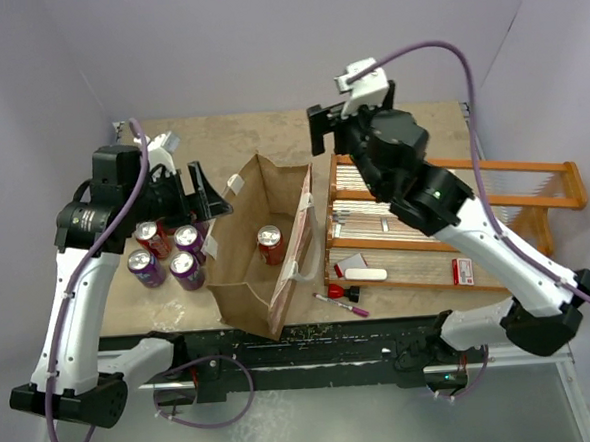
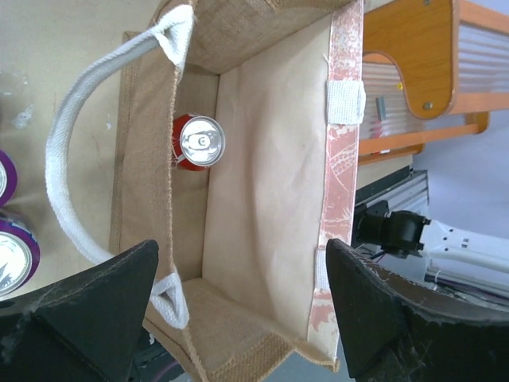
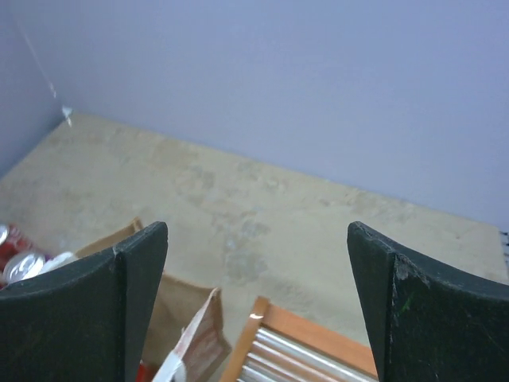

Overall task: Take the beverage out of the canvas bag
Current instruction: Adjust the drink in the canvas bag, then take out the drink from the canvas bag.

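Note:
The tan canvas bag [image 1: 254,284] stands open in the middle of the table, its white loop handle [image 2: 67,159] hanging over the left wall. One beverage, a red can [image 1: 269,245], stands upright on the bag's floor [image 2: 199,142]. My left gripper [image 1: 211,194] hovers over the bag's left rim, open, its jaws empty and spread across the bag's mouth [image 2: 242,255]. Above the table's far edge, beyond the bag's far right corner, my right gripper [image 1: 322,135] is raised and open with nothing between its fingers [image 3: 258,239]; the bag's corner [image 3: 187,330] shows below it.
Several cans [image 1: 167,254], purple and red, stand on the table left of the bag. An orange wooden-framed rack [image 1: 426,235] lies right of the bag, with a white piece [image 1: 364,274] on it and a pen [image 1: 342,305] on the table at its near edge.

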### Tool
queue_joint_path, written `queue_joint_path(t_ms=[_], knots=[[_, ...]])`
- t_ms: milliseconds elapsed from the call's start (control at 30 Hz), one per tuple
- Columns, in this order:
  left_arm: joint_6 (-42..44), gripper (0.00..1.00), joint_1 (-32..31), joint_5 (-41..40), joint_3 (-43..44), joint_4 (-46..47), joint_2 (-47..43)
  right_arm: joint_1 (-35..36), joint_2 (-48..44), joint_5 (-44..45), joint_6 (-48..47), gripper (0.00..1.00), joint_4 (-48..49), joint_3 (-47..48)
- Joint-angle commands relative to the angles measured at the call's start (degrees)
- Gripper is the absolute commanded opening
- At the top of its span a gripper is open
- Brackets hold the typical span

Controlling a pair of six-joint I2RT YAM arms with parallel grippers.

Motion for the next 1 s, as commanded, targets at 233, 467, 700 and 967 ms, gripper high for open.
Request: queue_joint_path(t_ms=[233,467,700,967], knots=[[-6.71,0.84,-23.5,-22.25,0.57,9.87,9.64,-2.12,-8.59,-0.4,-5.89,0.93,14.53,-3.13],[-10.1,0.74,-27.92,-33.39,-0.11,7.49,17.71,-2.5,-10.33,0.6,-11.23,0.93,16.43,-4.53],[-7.45,0.78,-28.34,-29.8,-4.69,13.13,23.11,-2.67,-12.95,0.32,-12.22,0.93,19.61,-9.25],[-4.19,0.88,-29.56,-30.16,-7.56,15.88,28.45,-2.76,-13.3,0.13,-14.64,0.93,21.61,-10.1]])
